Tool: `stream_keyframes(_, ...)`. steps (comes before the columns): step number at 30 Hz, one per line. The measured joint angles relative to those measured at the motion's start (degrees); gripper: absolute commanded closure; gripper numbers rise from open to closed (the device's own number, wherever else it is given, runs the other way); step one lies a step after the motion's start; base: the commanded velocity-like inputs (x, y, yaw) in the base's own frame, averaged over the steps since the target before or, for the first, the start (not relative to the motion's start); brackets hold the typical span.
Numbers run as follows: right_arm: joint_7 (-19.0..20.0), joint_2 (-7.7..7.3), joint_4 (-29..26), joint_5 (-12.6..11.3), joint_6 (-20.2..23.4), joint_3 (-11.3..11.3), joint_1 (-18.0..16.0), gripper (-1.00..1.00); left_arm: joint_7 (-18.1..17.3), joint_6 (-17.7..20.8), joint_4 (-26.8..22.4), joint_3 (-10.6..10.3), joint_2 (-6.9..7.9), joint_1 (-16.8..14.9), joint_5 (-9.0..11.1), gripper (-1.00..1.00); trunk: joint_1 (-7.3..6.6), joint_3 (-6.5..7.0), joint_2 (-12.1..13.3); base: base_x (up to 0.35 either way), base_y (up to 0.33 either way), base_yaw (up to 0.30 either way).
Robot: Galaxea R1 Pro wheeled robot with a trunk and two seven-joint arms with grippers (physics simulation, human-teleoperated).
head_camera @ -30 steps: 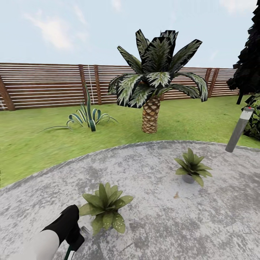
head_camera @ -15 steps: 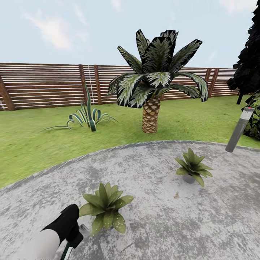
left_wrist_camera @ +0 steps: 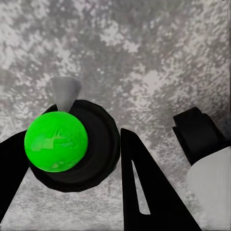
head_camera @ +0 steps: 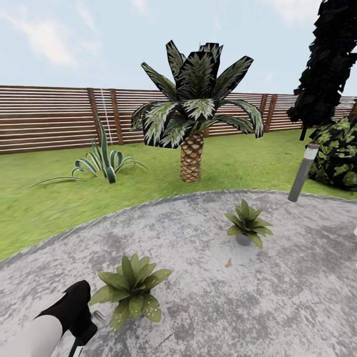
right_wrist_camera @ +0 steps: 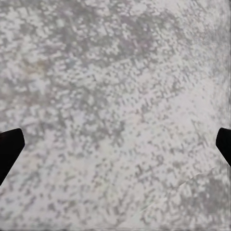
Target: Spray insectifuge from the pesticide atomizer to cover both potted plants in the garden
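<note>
Down at the bottom left of the head view, the left arm reaches in over the stone patio [head_camera: 208, 292], its left gripper [head_camera: 82, 333] dark and bulky, with a slim green sliver of the pesticide atomizer [head_camera: 75, 348] poking out beneath it right at the frame edge. The left wrist view gives what the head camera can't: the atomizer [left_wrist_camera: 72, 147] seen end-on, a bright green round cap sitting in a dark ring with a pale grey nozzle jutting off it, and black fingers [left_wrist_camera: 144, 192] pressed against either side, so the left gripper [left_wrist_camera: 67, 173] is clamped on the bottle above speckled stone. The right wrist view looks along its gripper at bare grey patio, with two black fingertips [right_wrist_camera: 8, 149] at opposite edges of the picture, spread wide, nothing between them: the right gripper [right_wrist_camera: 115, 149] is open. Count the potted plants: two. The nearer plant [head_camera: 130, 290] sits just beside the left gripper, leaves hiding most of its pot and some lower leaves dotted with pale specks; the farther plant [head_camera: 246, 227] stands well apart, its small grey pot [head_camera: 243, 240] holding the rosette. Behind, on the lawn [head_camera: 44, 203]: one palm [head_camera: 193, 119], one striped agave [head_camera: 101, 163], one grey post lamp [head_camera: 303, 172], and the slatted fence [head_camera: 49, 119].
</note>
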Motion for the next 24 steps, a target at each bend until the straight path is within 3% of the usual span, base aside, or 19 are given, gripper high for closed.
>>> stream_keyframes(4, 0.02, 0.01, 0.01, 0.00, 0.01, -0.01, -0.01, -1.00, 0.00, 0.15, -0.10, 0.29, -1.01, 0.10, -0.04, 1.00, 0.00, 0.00, 0.00, 0.000, 0.143, -0.058)
stream_keyframes(14, 0.01, -0.08, 0.02, 0.02, -0.03, 0.08, 0.00, -1.00, 0.09, 0.24, -0.15, 0.33, -1.51, 0.09, 0.07, 1.00, 0.00, 0.00, 0.00, 0.000, 0.228, -0.002)
stream_keyframes(17, 0.00, -0.05, 0.02, 0.02, -0.01, 0.08, 0.00, -1.00, 0.30, 0.38, -0.19, 0.31, -2.56, 0.03, 0.32, 1.00, 0.00, 0.00, 0.00, 0.018, 0.015, 0.000)
stream_keyframes(21, 0.00, 0.00, 0.01, 0.02, 0.00, 0.07, -0.02, -1.00, 0.50, 0.64, -0.26, 0.22, -6.36, -0.13, 0.14, 1.00, 0.00, 0.00, 0.00, 0.048, 0.002, -0.111)
stream_keyframes(24, 0.02, 0.00, 0.00, 0.02, 0.00, 0.01, 0.00, -1.00, 0.53, 0.50, -0.31, 0.13, -6.88, -0.42, -0.21, 1.00, 0.00, 0.00, 0.00, 0.007, 0.000, -0.250)
